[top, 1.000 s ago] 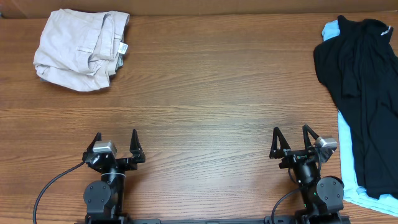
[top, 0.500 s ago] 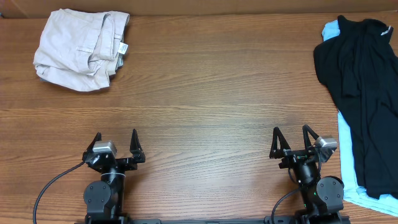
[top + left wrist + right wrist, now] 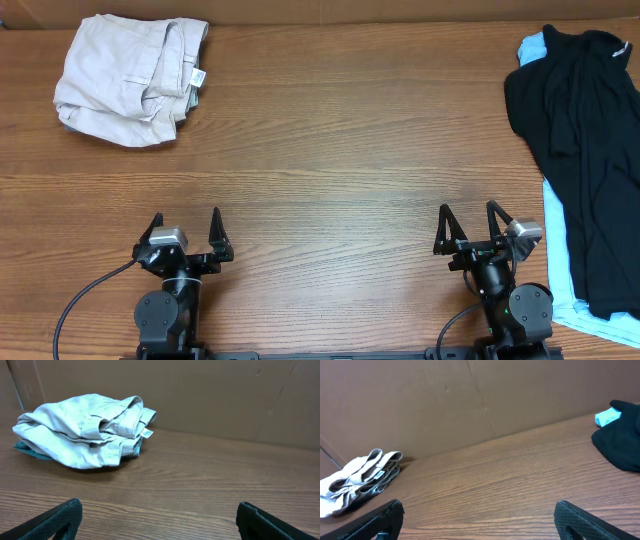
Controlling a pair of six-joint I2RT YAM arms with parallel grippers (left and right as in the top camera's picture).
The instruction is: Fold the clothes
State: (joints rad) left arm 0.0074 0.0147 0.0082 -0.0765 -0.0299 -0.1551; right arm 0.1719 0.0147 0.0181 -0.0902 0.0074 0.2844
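Garments: black T-shirt (image 3: 585,150) heaped on light-blue garment (image 3: 560,275) at right edge of counter (image 3: 330,150), beige trousers (image 3: 130,80) bunched far-left (likely soft, limp, light; best pinched at hem or shoulder); left claw (image 3: 186,216) and right claw (image 3: 467,208) agape, empty.

Wide bare wood across middle of table (image 3: 330,160). I see open lane ahead of left gripper (image 3: 186,215) and right gripper (image 3: 467,207); both sets of jaws spread, nothing between them. Far-left corner blocked by crumpled beige trousers (image 3: 130,80), low heap near back wall. Right edge taken by black T-shirt (image 3: 575,140) lying over light-blue garment (image 3: 556,260), running from far edge down to just beside right gripper. Cardboard wall (image 3: 210,395) closes far side.
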